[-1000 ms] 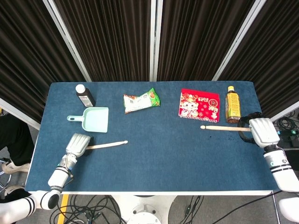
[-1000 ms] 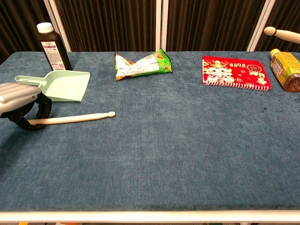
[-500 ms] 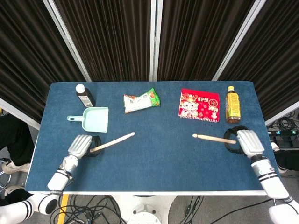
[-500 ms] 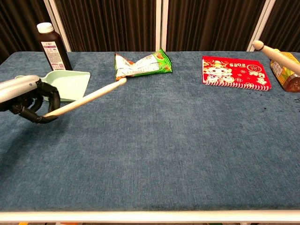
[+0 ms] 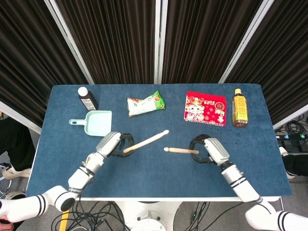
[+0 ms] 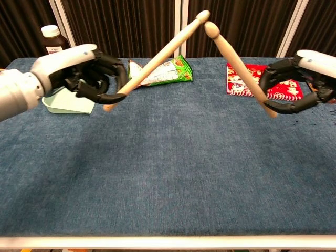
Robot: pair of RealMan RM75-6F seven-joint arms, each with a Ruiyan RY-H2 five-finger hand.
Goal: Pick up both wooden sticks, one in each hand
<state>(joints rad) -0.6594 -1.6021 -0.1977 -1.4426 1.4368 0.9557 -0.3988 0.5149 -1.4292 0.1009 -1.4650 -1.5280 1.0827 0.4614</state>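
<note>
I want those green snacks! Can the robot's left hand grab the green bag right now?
Probably not yet. The left hand already grips a wooden stick, so its fingers are busy. The path to the green snack bag looks free, but the hand would likely have to set the stick down first.

In the chest view we find the dark brown bottle with white cap [image 6: 53, 40] and the mint-green plastic dustpan [image 6: 67, 103] largely hidden behind the left hand [image 6: 84, 71], and the amber drink bottle not visible.
</note>
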